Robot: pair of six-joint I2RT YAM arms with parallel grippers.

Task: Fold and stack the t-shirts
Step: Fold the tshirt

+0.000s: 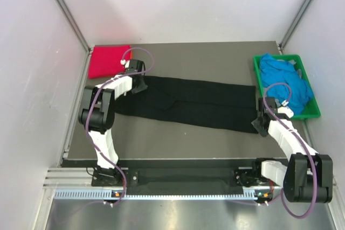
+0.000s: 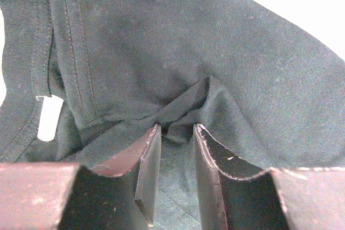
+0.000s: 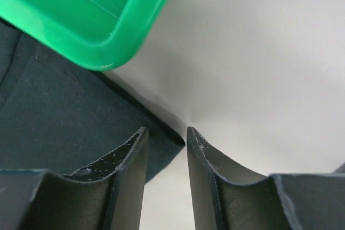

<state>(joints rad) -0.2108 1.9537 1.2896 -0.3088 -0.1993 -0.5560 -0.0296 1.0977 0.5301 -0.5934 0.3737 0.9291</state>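
A large black t-shirt lies folded into a long band across the middle of the table. My left gripper is at its left end. In the left wrist view that gripper is part open around a raised fold of the black cloth, which fills the gap between the jaws. My right gripper is at the band's right end. In the right wrist view it stands open just above a corner of the black shirt, holding nothing. A folded magenta-red t-shirt lies at the back left.
A green plastic crate stands at the right with bright blue t-shirts bunched inside. Its corner is close beyond my right fingers. White walls enclose the table on the left, back and right.
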